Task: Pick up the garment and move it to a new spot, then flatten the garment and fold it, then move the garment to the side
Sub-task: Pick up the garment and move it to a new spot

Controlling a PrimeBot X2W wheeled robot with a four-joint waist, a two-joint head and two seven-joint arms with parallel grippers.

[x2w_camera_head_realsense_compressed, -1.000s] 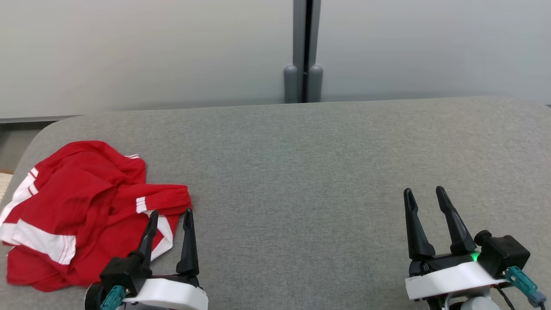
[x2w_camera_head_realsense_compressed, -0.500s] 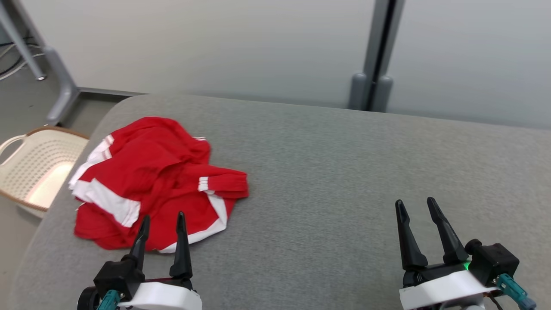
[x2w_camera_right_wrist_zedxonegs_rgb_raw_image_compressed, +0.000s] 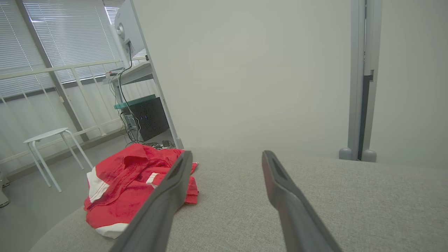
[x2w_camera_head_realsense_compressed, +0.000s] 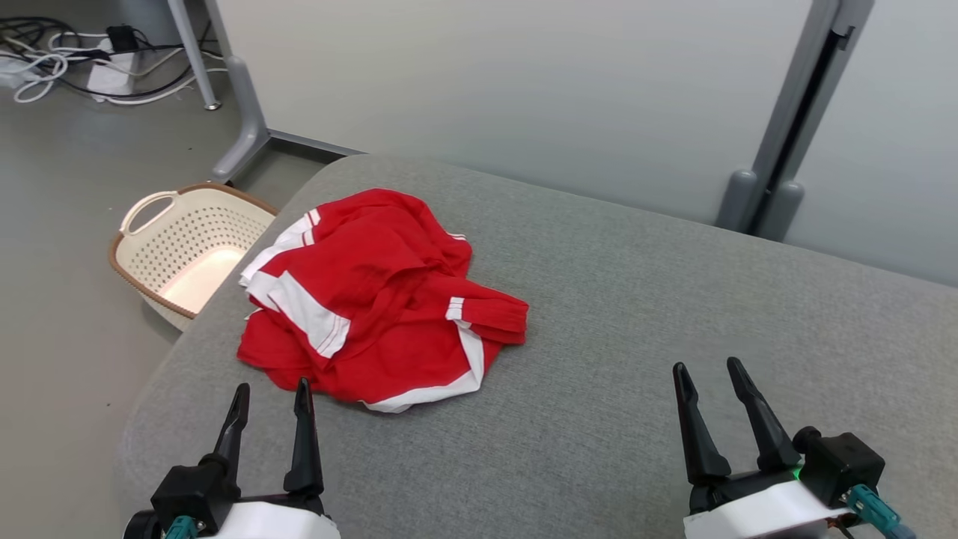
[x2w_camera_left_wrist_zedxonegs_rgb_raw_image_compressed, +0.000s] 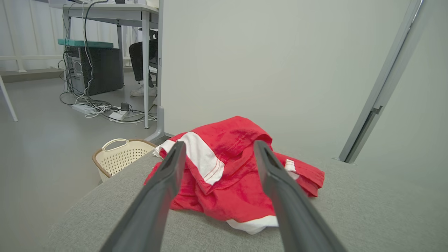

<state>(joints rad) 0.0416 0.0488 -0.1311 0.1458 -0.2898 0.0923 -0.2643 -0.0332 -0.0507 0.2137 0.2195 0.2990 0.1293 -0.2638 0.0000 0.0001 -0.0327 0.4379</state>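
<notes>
Garment [x2w_camera_head_realsense_compressed: 374,299], red with white bands, lies crumpled near the far left corner of the grey padded surface [x2w_camera_head_realsense_compressed: 636,299]. I judge it light, limp and unlikely to slip, so I would pinch a raised fold at its near edge. I find left gripper [x2w_camera_head_realsense_compressed: 271,383] and right gripper [x2w_camera_head_realsense_compressed: 705,363] spread wide and empty.

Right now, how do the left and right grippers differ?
Left gripper points at the red garment, close ahead; right gripper faces bare grey cushion, garment well off to its side. Left gripper sits near the cushion's left edge; right gripper farther in. Both open, holding nothing.
</notes>
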